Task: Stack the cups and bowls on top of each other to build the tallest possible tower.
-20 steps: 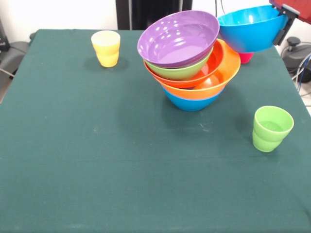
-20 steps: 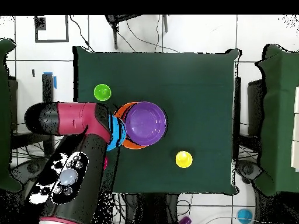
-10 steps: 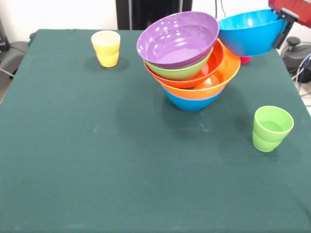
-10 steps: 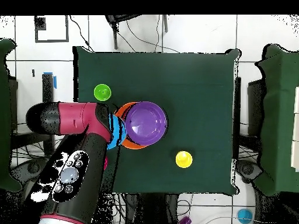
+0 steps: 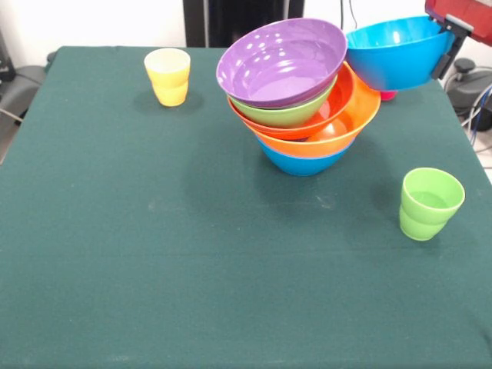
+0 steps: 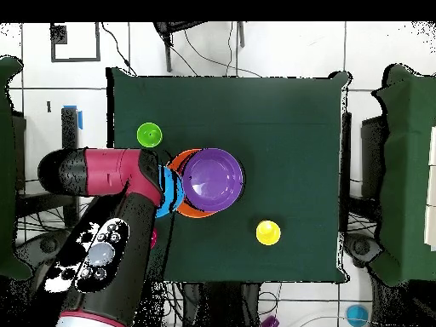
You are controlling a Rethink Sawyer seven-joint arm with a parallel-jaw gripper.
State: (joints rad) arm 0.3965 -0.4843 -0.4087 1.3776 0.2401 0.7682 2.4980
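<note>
A glossy round blue plastic bowl [image 5: 396, 51] is held aloft by its rim in the gripper [image 5: 448, 42], right of the leaning tower of nested plastic bowls [image 5: 300, 92].

Tower [image 5: 300, 100] between 2 cups [image 5: 167, 75] — centred.

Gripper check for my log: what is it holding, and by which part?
The gripper holds a blue bowl by its rim, on the side away from the tower.
</note>
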